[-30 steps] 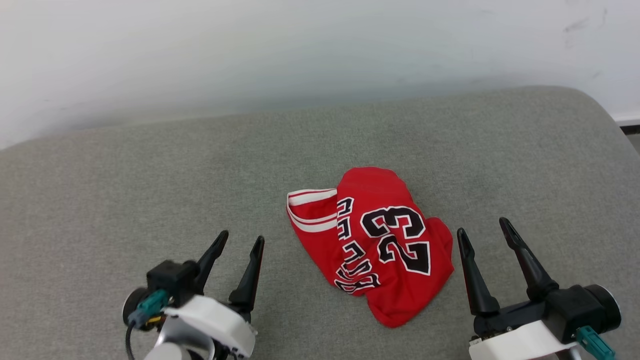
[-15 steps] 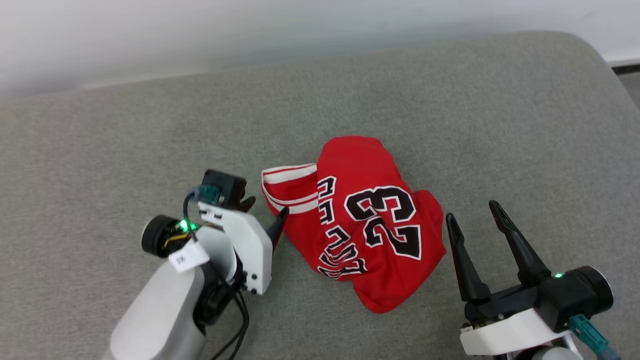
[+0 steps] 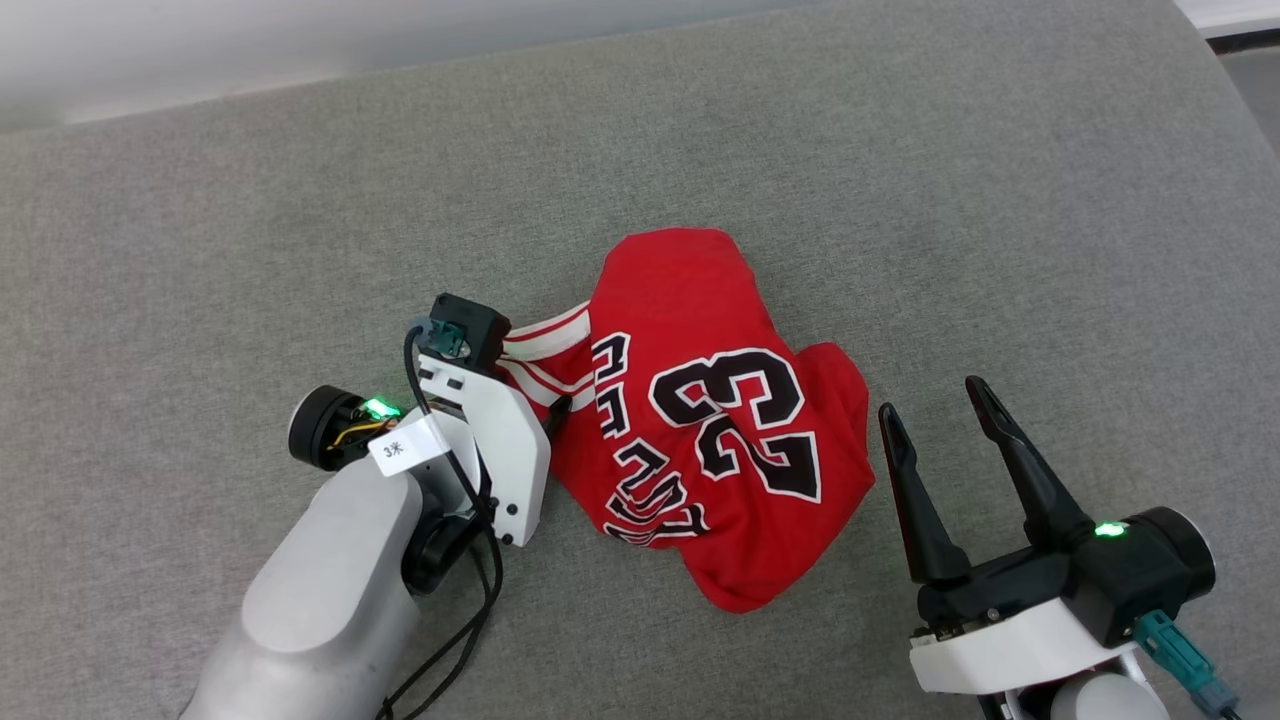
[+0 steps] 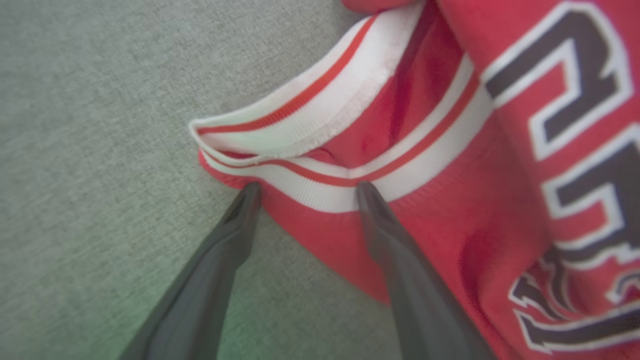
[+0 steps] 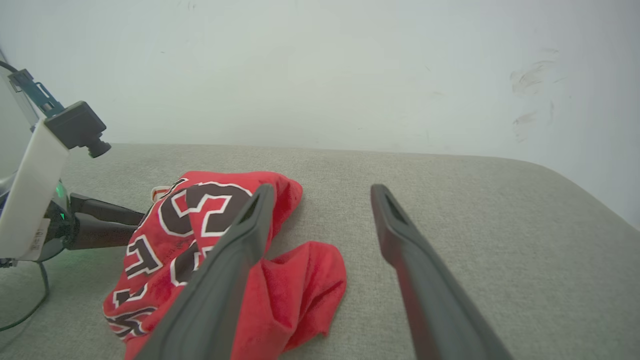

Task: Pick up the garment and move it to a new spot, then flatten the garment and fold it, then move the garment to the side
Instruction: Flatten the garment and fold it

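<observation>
On my left arm I see a smooth pale grey forearm [image 3: 320, 600], a white plastic wrist shell [image 3: 505, 455] with dark screw holes, a small black box camera [image 3: 475, 325], a looping black cable [image 3: 478, 620], a green status light [image 3: 379, 408] and a white paper tag [image 3: 405, 447]. My left gripper [image 4: 307, 187] and right gripper [image 3: 928, 397] each have two long, dark, tapered fingers [image 3: 1030, 480]. My right wrist adds a teal connector [image 3: 1180, 660].
</observation>
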You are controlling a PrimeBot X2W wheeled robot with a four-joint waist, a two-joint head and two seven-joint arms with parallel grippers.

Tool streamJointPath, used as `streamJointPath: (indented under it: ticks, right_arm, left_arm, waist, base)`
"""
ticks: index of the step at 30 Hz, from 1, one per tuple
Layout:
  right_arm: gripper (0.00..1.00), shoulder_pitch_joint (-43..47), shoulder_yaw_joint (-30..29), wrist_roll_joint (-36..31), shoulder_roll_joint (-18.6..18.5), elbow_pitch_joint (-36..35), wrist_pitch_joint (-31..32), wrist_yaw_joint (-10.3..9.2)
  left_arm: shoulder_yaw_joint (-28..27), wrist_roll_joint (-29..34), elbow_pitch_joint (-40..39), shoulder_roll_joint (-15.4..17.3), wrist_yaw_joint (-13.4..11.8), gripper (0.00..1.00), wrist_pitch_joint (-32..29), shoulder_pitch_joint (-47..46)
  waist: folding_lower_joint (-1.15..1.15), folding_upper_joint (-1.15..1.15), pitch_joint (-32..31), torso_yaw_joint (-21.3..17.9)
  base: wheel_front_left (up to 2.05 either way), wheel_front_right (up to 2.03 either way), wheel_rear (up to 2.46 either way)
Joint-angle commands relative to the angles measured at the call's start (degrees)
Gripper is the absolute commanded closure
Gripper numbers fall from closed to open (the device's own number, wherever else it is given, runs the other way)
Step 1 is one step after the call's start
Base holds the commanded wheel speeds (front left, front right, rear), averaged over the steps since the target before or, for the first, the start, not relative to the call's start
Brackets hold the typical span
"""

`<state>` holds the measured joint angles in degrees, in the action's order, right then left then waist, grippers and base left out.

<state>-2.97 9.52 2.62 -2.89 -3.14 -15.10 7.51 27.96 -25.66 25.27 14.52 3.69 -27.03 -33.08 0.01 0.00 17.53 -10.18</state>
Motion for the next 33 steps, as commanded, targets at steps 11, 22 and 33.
streamJointPath:
  ticks: [11,22,33]
  right_arm:
    - [0.0,-0.71,-0.01,0.16,0.03,0.82,-0.1,-0.04]
    - [0.0,1.17,-0.05,-0.28,0.03,1.97,-0.09,-0.04]
    - [0.0,2.55,-0.18,-0.01,0.02,1.83,-0.09,-0.04]
  left_arm:
    - [-1.08,0.4,2.44,-0.18,-0.59,1.0,10.18,0.15]
    - [-5.89,3.04,-6.93,0.78,-4.71,1.0,28.52,-2.75]
    - [-8.62,2.44,-13.77,4.63,-11.49,1.0,28.84,13.52]
  waist:
    - [-0.01,0.0,-1.79,2.04]
    - [-0.01,0.0,-7.48,5.25]
    - [-0.01,0.0,-9.89,6.7]
  base:
    - [0.0,0.0,0.0]
    - [0.0,0.0,0.0]
    - [0.0,0.0,0.0]
